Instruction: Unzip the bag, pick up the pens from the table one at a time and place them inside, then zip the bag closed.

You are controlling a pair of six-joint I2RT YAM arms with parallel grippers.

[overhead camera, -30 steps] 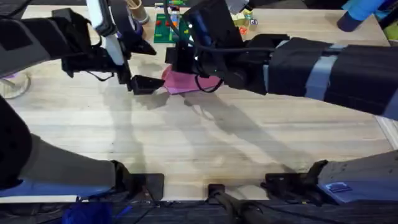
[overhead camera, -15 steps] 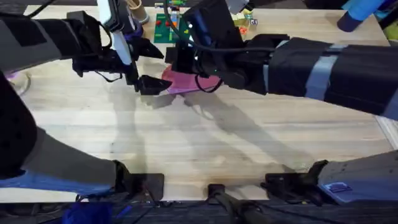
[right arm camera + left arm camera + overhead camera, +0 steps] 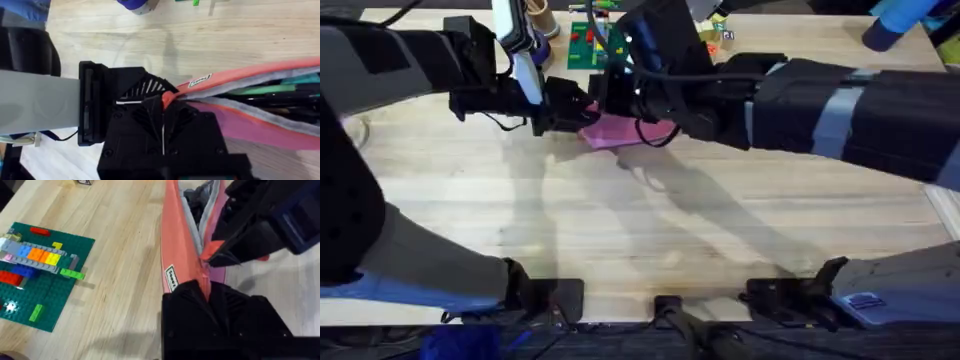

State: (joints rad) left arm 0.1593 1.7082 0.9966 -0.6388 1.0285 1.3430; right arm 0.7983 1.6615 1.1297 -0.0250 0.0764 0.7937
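The pink bag [image 3: 625,130] lies on the table [image 3: 650,230] at the far middle, its zipper gaping and its grey lining showing [image 3: 192,210]. My left gripper [image 3: 570,108] is shut on the bag's left end [image 3: 206,287]. Right beside it, my right gripper [image 3: 605,100] is pinched on a small orange-red tab at the same end of the zipper [image 3: 216,250], which looks like the zipper pull. A green pen [image 3: 272,90] lies inside the open bag [image 3: 260,75] beside a dark stick. I see no pen on the table.
A green brick plate [image 3: 585,45] with coloured bricks [image 3: 35,257] sits just behind the bag. A cardboard roll [image 3: 535,15] stands at the far left and a blue object [image 3: 900,25] at the far right. A clear glass [image 3: 345,135] is at the left edge.
My left gripper has moved right and slightly farther, from beside the bag to its left end, and now grips it. The right gripper and the bag have stayed in place.
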